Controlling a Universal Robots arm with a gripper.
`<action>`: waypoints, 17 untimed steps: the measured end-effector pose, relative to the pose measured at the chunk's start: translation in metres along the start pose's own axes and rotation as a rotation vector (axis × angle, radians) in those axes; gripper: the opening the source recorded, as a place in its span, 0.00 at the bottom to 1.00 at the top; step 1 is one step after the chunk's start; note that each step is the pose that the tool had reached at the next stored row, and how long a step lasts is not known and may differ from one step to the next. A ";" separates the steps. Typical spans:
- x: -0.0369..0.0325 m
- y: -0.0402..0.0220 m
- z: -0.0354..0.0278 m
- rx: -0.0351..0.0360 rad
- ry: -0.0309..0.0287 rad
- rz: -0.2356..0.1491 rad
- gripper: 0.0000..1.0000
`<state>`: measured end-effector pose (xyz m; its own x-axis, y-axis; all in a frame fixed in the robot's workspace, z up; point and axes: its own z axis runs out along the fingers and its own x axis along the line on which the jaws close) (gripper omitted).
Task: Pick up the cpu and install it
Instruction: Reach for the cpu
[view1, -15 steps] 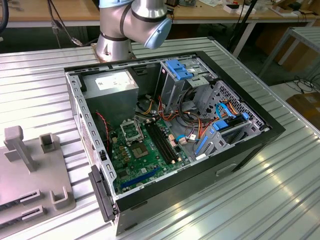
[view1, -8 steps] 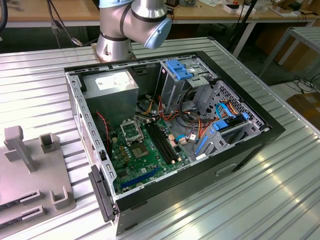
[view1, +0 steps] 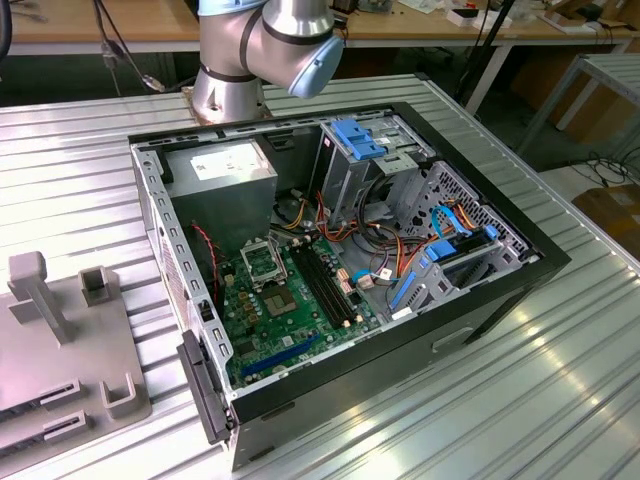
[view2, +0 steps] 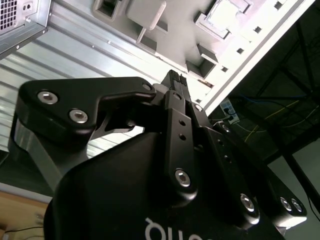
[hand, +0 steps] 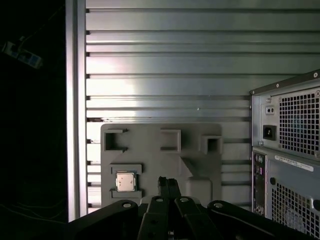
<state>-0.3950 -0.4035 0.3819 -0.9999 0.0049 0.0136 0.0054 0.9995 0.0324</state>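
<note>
An open computer case (view1: 480, 300) lies on the ribbed metal bench (view1: 500, 400), its board showing, with a hollow socket frame (view1: 262, 258) beside the long black memory slots (view1: 325, 285). Towards the bench's edge lies a grey tray (hand: 165, 165) with raised posts and pockets. The cpu (hand: 125, 181) lies flat in a shallow pocket near one corner of that tray, on the side away from the case. In both wrist views the gripper (hand: 168, 182) is over the tray, near the cpu but apart from it, its fingers (view2: 175, 82) pressed together and holding nothing.
</note>
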 end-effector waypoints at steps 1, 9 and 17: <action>0.0016 -0.0003 0.0002 0.0000 0.0000 0.000 0.11; 0.0265 -0.0056 0.0059 0.0003 0.0083 0.000 0.11; 0.0517 -0.0122 0.0080 0.0003 0.0084 -0.001 0.11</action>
<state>-0.4468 -0.4152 0.3742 -0.9998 0.0036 0.0219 0.0043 0.9995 0.0321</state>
